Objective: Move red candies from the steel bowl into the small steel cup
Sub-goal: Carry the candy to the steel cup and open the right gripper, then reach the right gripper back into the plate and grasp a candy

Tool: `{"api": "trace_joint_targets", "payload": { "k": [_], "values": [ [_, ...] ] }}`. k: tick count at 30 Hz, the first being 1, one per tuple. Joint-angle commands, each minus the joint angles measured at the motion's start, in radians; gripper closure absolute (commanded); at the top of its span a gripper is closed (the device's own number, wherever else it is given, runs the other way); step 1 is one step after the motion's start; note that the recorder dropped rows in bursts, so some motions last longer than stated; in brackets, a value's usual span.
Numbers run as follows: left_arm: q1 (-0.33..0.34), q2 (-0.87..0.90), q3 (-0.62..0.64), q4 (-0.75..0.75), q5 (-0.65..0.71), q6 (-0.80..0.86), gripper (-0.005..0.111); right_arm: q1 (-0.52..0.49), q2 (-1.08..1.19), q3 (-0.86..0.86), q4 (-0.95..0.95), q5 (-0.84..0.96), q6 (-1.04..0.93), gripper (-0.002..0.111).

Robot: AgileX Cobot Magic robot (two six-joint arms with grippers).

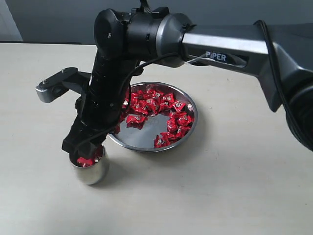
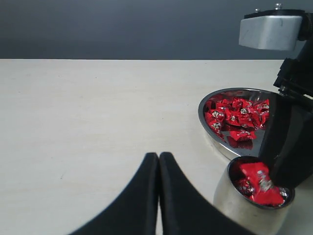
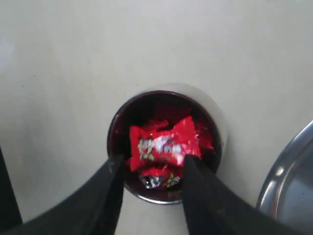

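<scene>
Right gripper: pointing down at a tilt with its fingers apart, tips just above the mouth of the small steel cup; nothing is clamped between them.
Right arm: enters the exterior view at 3 o'clock, crosses above the steel bowl and bends down to the cup.
Small steel cup: upright on the pale table, just beside the bowl's rim at the bowl's 8 o'clock in the exterior view.
Cup contents: several red candies, heaped to about the rim.
Top candy: lies flat on the heap, in line with the gap between the two fingertips. It looks loose, though the steep wrist angle does not show whether it brushes a finger.
Candies in the bowl: a thick cluster at 12 o'clock, running round the wall through 3 to about 5 o'clock, with a single one near the middle. The mirror floor is bare toward 7 o'clock, and the arm hides the 9 o'clock side.
Left gripper: fingers pressed together with nothing between them, well above bare table near the cup, touching neither cup nor bowl.
</scene>
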Motion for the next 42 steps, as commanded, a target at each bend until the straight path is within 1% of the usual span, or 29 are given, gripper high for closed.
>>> {"api": "trace_joint_targets", "payload": {
  "k": [1,3,5,10,12,18,28,42],
  "values": [
    [0.005,-0.005,0.005,0.001,-0.01,0.0,0.106,0.001,-0.004,0.001,-0.028,-0.005,-0.007,0.069],
    [0.005,-0.005,0.005,0.001,-0.01,0.0,0.106,0.001,-0.006,0.001,-0.074,-0.013,0.006,0.069],
    [0.005,-0.005,0.005,0.001,-0.01,0.0,0.106,0.001,-0.008,0.001,-0.158,-0.026,0.07,0.069],
    [0.005,-0.005,0.005,0.001,-0.01,0.0,0.106,-0.029,-0.003,0.001,-0.466,-0.088,0.295,0.069],
    [0.005,-0.005,0.005,0.001,-0.01,0.0,0.106,-0.049,-0.002,0.001,-0.503,-0.121,0.327,0.069],
    [0.005,-0.005,0.005,0.001,-0.01,0.0,0.106,-0.101,0.022,0.001,-0.471,-0.246,0.334,0.069],
    [0.005,-0.005,0.005,0.001,-0.01,0.0,0.106,-0.105,0.11,0.001,-0.469,-0.326,0.334,0.069],
    [0.005,-0.005,0.005,0.001,-0.01,0.0,0.106,-0.13,0.171,0.001,-0.463,-0.321,0.334,0.069]
  ]
}}
